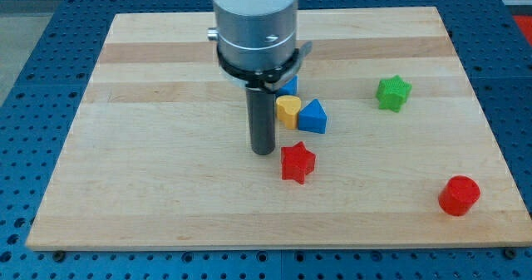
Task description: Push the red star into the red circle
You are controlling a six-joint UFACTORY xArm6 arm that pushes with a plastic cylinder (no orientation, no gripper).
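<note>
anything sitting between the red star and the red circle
No. In the camera view, only bare board lies between the red star and the red circle. My tip sits just left of the star.

Green star (394, 92), yellow heart (288, 110) touching blue triangle (313, 117), wooden board (150, 180)

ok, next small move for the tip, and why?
Probably slide my tip toward the view's right and slightly down, into the red star. The tip sits just off the star's left side, and the red circle lies to the star's lower right, so that push should carry it there.
</note>
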